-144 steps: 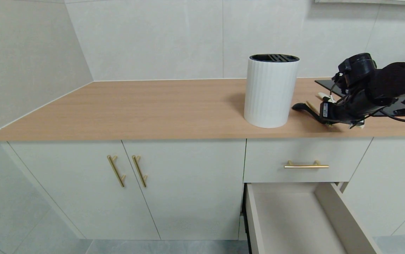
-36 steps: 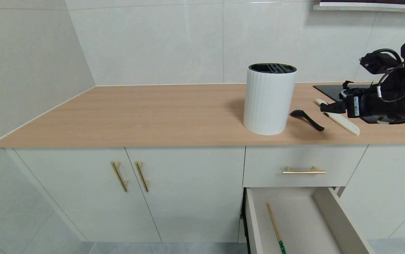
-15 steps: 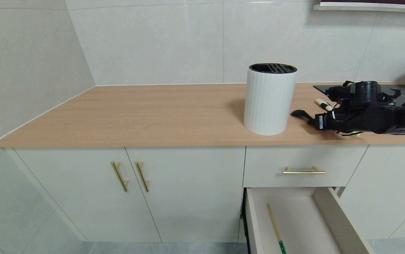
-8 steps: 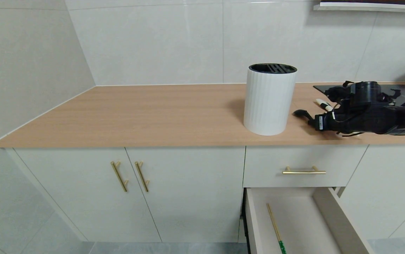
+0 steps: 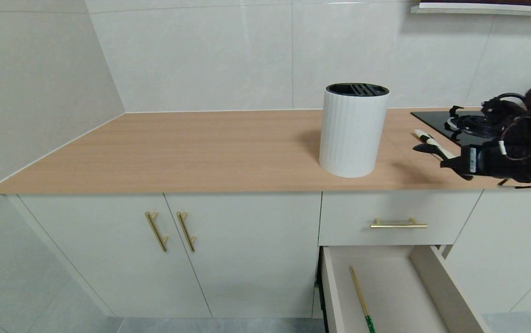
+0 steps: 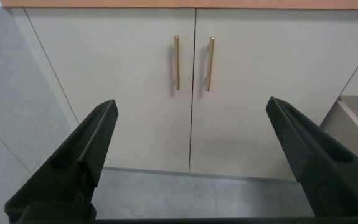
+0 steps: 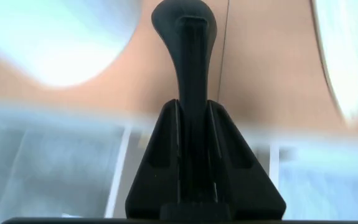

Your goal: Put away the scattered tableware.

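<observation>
1. Rightward on the wooden counter (image 5: pixel 210 148), the right gripper (image 5: pixel 452 163) is clamped narrowly on the handle of a black spoon (image 5: pixel 424 148); the spoon's bowl points toward the white ribbed holder (image 5: pixel 353 132).
2. In the right wrist view, both fingers (image 7: pixel 166 134) of the right gripper (image 7: pixel 193 115) press against the spoon (image 7: pixel 183 25) handle, and the bowl sticks out beyond them.
3. The spoon appears raised off the counter, near its front edge, just beside the holder but apart from it.
4. A white utensil (image 5: pixel 424 138) lies on the counter behind the spoon, near the black cooktop (image 5: pixel 436 118); its near end is hidden.
5. The lower drawer (image 5: pixel 436 282) stands open below the closed drawer; chopsticks (image 5: pixel 360 293) with a green end lie along its left side.
6. The left gripper (image 6: pixel 191 109) is spread wide, holding nothing, facing the cabinet doors (image 6: pixel 253 112).
</observation>
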You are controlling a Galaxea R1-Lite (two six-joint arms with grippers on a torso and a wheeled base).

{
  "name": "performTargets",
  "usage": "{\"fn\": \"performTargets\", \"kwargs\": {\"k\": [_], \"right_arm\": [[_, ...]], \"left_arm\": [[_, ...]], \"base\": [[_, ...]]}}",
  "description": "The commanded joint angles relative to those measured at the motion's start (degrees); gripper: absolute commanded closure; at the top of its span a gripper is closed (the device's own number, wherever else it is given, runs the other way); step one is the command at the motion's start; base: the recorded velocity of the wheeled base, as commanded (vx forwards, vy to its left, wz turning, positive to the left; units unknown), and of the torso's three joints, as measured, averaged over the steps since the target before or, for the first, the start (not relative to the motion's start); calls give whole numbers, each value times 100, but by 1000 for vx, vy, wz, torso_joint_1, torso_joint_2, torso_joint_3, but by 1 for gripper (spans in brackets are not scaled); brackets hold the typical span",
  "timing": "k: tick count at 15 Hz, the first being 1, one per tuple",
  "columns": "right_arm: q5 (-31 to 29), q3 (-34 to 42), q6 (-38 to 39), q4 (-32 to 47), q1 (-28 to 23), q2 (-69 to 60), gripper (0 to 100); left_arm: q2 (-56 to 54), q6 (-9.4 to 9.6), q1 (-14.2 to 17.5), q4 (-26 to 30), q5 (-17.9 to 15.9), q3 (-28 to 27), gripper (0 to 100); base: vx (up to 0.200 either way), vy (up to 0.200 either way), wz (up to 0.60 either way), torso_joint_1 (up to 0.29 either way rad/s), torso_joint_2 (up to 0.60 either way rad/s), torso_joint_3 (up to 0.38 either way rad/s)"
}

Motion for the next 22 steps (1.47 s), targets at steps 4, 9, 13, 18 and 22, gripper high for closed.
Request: {"fn": "performTargets", "kwargs": {"k": [4, 9, 13, 18, 22], "right_arm": [[-341, 1439, 65, 1452, 376, -2266, 100], [-456, 1931, 39, 2717, 402, -2485, 100], [-614, 2150, 92, 2673, 718, -1404, 100], [-921, 2493, 320, 1882, 964, -490, 100], [-1563, 2502, 1067, 1654, 1571, 28, 100]], "left_arm": [[0, -4, -4, -1, 1, 1, 0], [0, -4, 4, -1, 1, 1, 0], [0, -4, -4, -1, 1, -8, 0], [0, -4, 4, -1, 1, 1, 0], [0, -4, 4, -1, 1, 1, 0]], "base": [[0, 0, 0, 0, 0, 0], [0, 0, 0, 0, 0, 0], [0, 0, 0, 0, 0, 0], [0, 0, 0, 0, 0, 0], [0, 0, 0, -113, 353, 233]]}}
